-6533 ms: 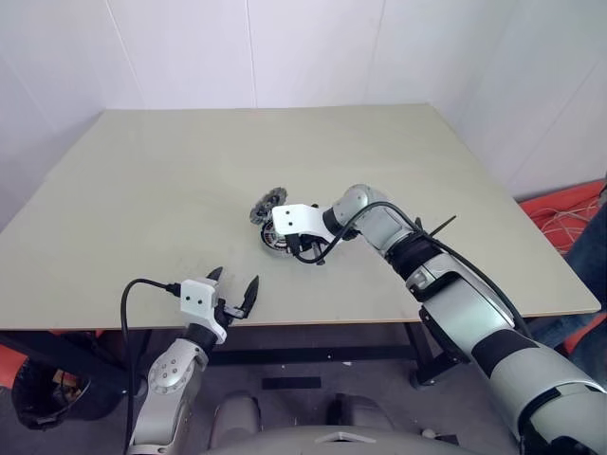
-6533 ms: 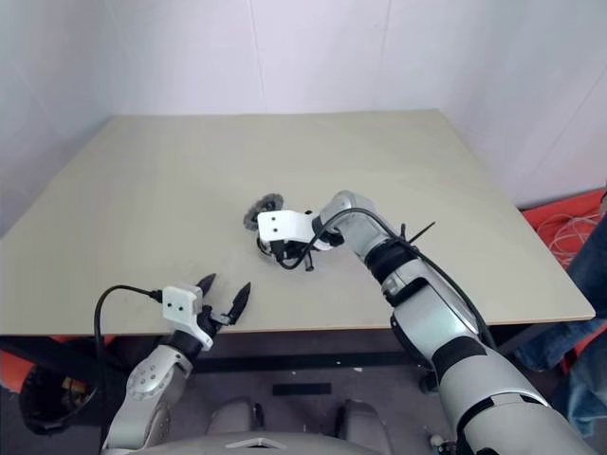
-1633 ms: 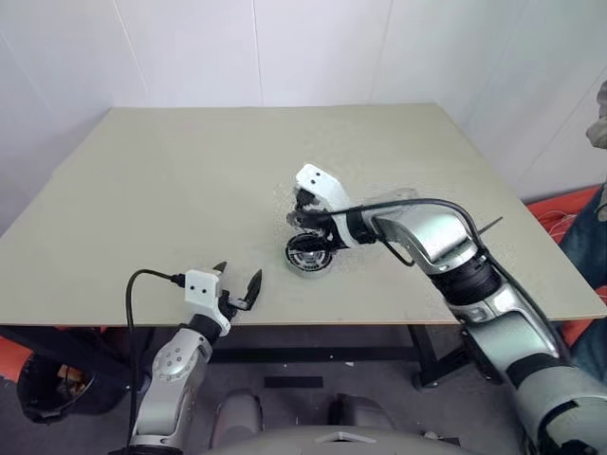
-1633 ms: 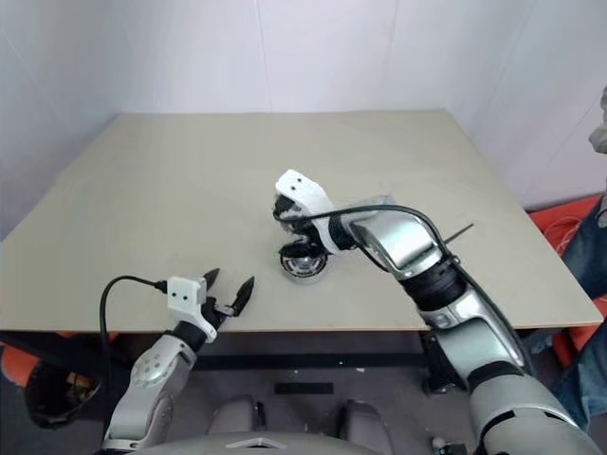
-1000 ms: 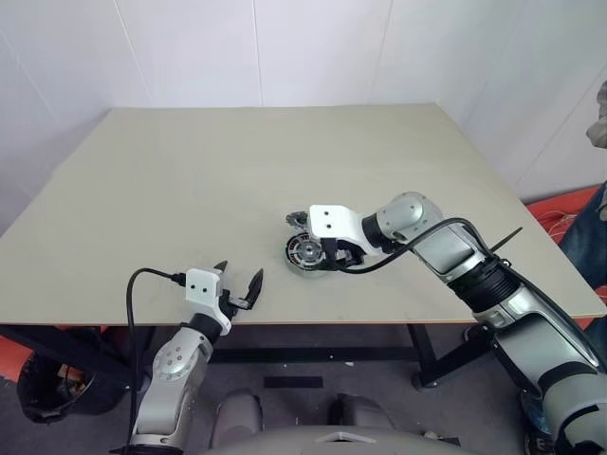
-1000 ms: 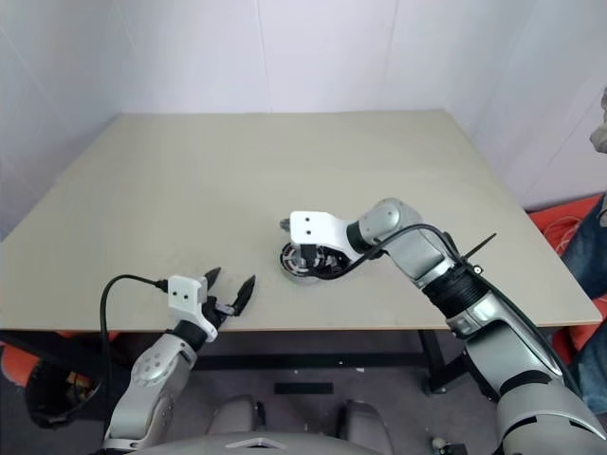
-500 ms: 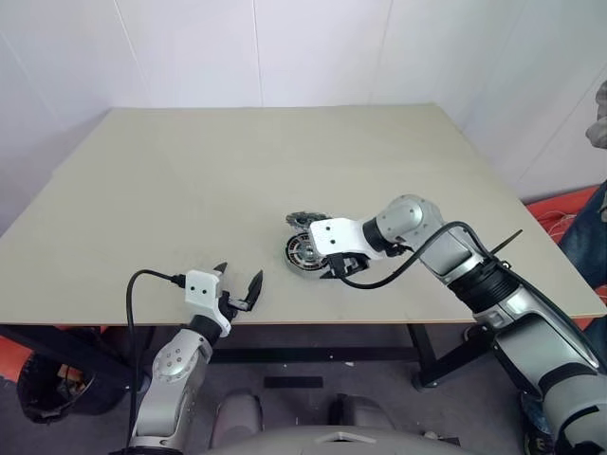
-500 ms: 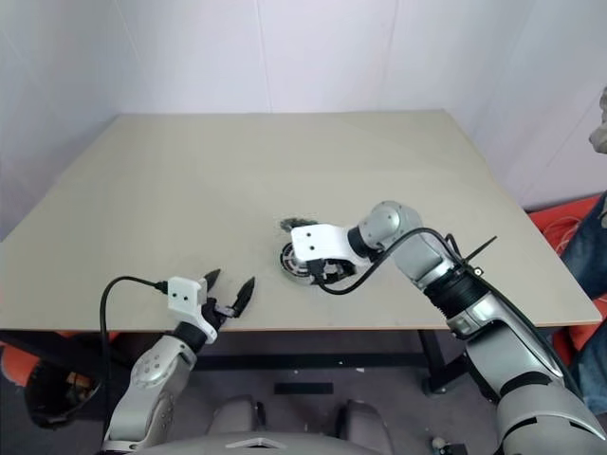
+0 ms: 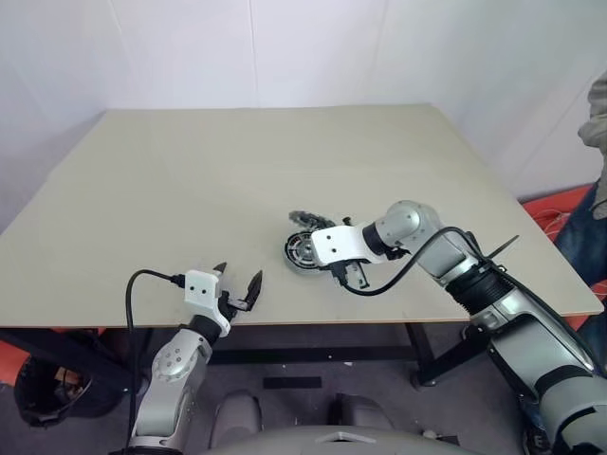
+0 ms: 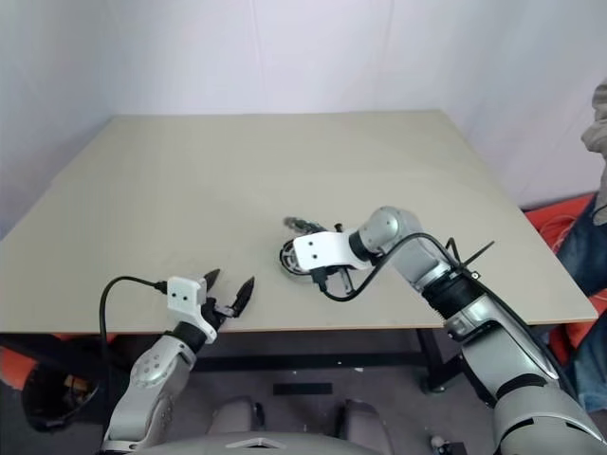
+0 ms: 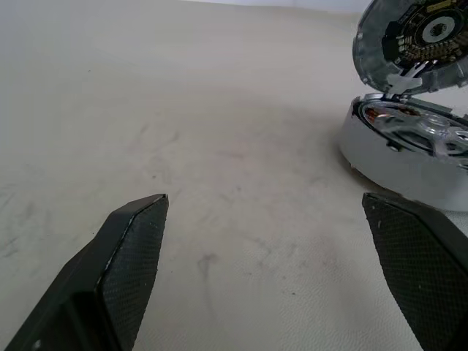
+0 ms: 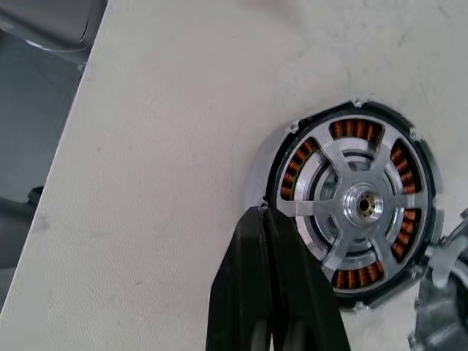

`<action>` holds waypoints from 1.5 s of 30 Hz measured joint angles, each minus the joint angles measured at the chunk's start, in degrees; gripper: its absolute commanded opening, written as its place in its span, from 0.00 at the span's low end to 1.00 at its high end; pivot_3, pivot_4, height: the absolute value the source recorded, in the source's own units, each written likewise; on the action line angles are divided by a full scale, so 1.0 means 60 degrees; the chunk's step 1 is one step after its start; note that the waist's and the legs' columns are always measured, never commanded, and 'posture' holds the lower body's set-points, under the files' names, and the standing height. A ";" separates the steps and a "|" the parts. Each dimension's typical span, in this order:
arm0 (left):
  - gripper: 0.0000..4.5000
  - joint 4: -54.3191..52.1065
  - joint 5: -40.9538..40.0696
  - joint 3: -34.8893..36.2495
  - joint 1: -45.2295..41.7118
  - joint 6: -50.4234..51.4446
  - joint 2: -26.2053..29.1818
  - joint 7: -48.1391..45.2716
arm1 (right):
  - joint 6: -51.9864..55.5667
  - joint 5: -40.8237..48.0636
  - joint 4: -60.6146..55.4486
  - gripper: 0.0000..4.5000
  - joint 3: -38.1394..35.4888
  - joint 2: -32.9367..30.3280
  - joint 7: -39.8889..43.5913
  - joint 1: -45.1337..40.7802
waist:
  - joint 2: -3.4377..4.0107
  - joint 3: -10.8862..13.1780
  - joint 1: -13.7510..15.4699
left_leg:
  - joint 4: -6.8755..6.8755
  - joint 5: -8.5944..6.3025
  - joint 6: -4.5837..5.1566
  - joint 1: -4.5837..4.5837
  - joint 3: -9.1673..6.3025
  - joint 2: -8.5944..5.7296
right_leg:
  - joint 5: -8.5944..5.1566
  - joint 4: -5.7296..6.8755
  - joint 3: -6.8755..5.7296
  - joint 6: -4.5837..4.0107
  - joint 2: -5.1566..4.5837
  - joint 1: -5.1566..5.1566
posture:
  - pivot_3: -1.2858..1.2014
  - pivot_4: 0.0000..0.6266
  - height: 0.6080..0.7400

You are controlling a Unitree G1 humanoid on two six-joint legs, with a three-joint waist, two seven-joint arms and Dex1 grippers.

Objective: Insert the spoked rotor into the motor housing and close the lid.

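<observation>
**Rotor seated in housing, lid propped at its far edge**

At the left, near the table's (image 9: 171,180) front edge, the left gripper (image 9: 239,287) hovers just above the surface with its two black fingers (image 11: 131,256) spread wide and nothing between them. It points across the bare tabletop towards the motor parts and stands well apart from them.

Near the middle of the table lies the motor housing (image 12: 272,172), flat on the surface. The spoked rotor (image 12: 362,205) sits inside it: silver spokes and hub on top, with the copper-orange windings showing through the gaps between the spokes.

The lid (image 11: 409,40) rests at the housing's far edge. In the left wrist view it stands tilted up, its lower edge touching the housing's rim, not lying flat over it.

At the right, the right gripper (image 12: 262,219) points down beside the housing's near rim, its fingers pressed together and holding nothing. The fingertips are just at the housing's outer edge; whether they touch it I cannot tell.
</observation>
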 measured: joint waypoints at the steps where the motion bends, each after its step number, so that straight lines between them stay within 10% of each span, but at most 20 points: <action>1: 1.00 0.0000 0.0000 0.0004 0.0001 0.0000 0.0003 0.0001 | 0.0000 -0.0029 0.0032 0.01 -0.0011 0.0043 -0.0003 0.0000 | -0.0004 0.0000 -0.0028 | 0.0001 0.0000 0.0000 0.0003 0.0000 0.0000 | -0.0002 0.0000 0.0000 0.0004 0.0000 0.0006 | 0.52 0.00 1.00; 28: 1.00 -0.0001 0.0007 -0.0007 0.0141 -0.0058 -0.0071 0.0017 | 0.4856 0.0579 -0.2043 0.01 -0.0301 0.1066 -0.0214 0.0188 | -0.0010 0.0000 -0.0030 | 0.0000 -0.0003 0.0005 0.0014 -0.0005 -0.0001 | 0.0013 -0.0003 0.0000 -0.0023 -0.0001 -0.0006 | 0.52 0.00 1.00; 36: 1.00 -0.0070 0.0005 -0.0005 0.0113 0.0023 -0.0070 0.0036 | 0.4842 0.0826 -0.2382 0.51 -0.0297 0.0499 0.0229 0.0181 | -0.0010 0.0000 -0.0050 | 0.0000 -0.0003 0.0004 0.0011 -0.0003 0.0003 | 0.0002 -0.0004 0.0000 -0.0005 0.0001 -0.0002 | 0.52 0.00 1.00; 45: 1.00 -0.0077 0.0004 -0.0003 0.0120 0.0024 -0.0069 0.0026 | 0.4483 0.0604 -0.2223 0.51 0.0013 0.0587 -0.0141 0.0181 | -0.0011 0.0000 -0.0040 | 0.0000 -0.0003 0.0004 0.0012 -0.0004 0.0000 | 0.0025 -0.0005 0.0000 -0.0044 0.0000 -0.0005 | 0.52 0.00 1.00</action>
